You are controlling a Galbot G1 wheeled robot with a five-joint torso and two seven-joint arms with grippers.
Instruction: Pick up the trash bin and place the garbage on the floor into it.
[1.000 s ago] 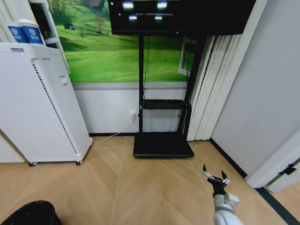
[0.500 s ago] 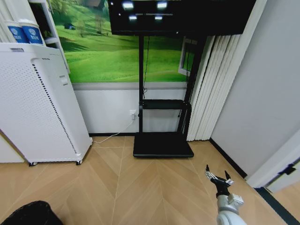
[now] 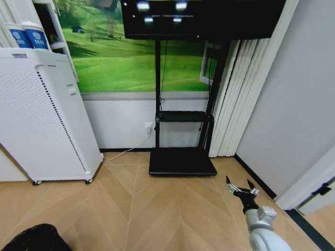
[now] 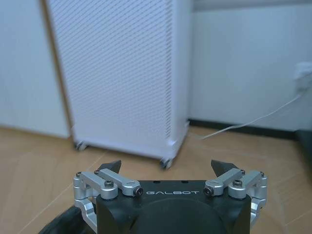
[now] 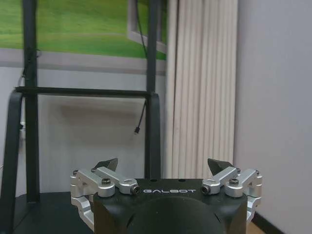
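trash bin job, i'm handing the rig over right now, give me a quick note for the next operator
Right hand: open, holding nothing, raised over the floor near the black TV stand base.
Left hand: open, holding nothing, raised and facing the white air purifier.
Trash bin: on the floor at the robot's near left, not held; a dark curved edge, probably its rim, sits below the left hand.
Garbage: none on the stretch of floor ahead.
Done: left hand has let go of the bin and risen away.
Left: bring the empty hands back to rest.
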